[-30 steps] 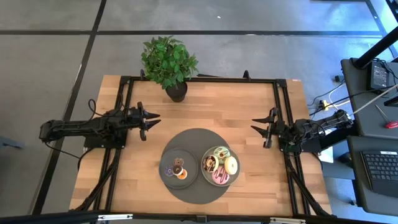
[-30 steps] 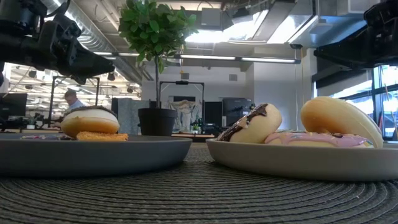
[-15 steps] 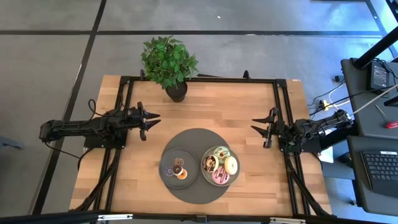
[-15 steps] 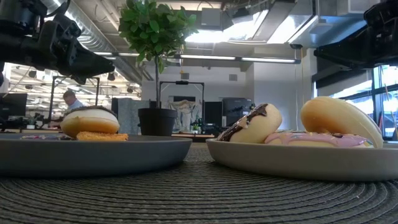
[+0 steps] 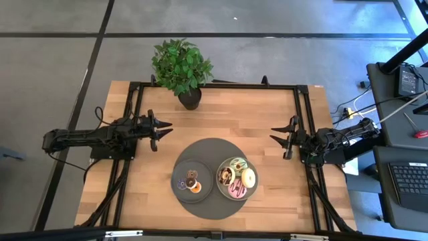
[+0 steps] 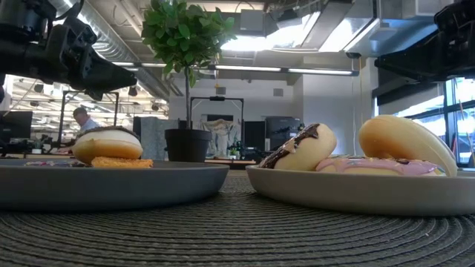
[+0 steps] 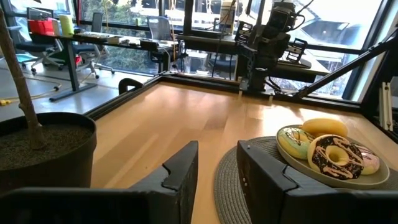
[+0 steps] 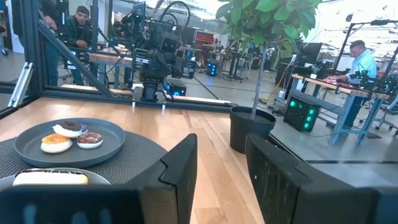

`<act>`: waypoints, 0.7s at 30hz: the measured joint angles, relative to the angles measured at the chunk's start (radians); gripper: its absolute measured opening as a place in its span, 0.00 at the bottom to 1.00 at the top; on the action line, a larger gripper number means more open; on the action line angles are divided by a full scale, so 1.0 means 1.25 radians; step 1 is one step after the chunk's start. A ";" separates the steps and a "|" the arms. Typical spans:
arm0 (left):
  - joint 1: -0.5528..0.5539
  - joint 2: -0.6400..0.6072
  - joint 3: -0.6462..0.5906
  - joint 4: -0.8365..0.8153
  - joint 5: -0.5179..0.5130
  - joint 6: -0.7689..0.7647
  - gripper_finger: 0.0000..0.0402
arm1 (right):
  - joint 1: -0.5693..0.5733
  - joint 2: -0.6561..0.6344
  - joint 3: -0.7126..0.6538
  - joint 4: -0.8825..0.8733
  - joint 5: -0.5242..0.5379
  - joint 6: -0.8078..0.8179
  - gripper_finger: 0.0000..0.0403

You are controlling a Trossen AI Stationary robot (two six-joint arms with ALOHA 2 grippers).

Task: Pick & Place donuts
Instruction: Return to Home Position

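Note:
Two grey plates sit on a round dark woven mat (image 5: 212, 150). The left plate (image 5: 179, 190) holds the mini donuts (image 5: 192, 182), among them an orange one (image 5: 195, 188). The right plate (image 5: 227, 195) holds the green (image 5: 235, 165), chocolate (image 5: 225, 176), cream (image 5: 248, 177) and pink (image 5: 237, 190) donuts. My left gripper (image 5: 162, 129) hangs open and empty above the bare table, left of the mat and beyond it. My right gripper (image 5: 275, 134) hangs open and empty to the right of the mat. In the left wrist view the larger donuts (image 7: 334, 155) lie ahead of the open fingers; in the right wrist view the minis (image 8: 69, 138) do.
A potted plant (image 5: 182, 67) stands at the table's far edge, left of centre. A black frame rail (image 5: 214, 85) runs round the tabletop. Bare wood lies between each gripper and the mat. People are in the room beyond (image 8: 357, 53).

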 joint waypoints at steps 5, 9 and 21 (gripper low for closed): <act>0.000 0.000 0.000 0.000 0.000 0.000 0.27 | 0.000 0.000 0.000 0.000 0.000 0.000 0.34; 0.000 0.000 0.000 0.000 0.000 0.000 0.28 | 0.000 0.000 0.000 0.000 0.000 0.000 0.34; 0.000 0.000 0.000 0.000 0.000 0.000 0.28 | 0.000 0.000 0.000 0.000 0.000 0.000 0.34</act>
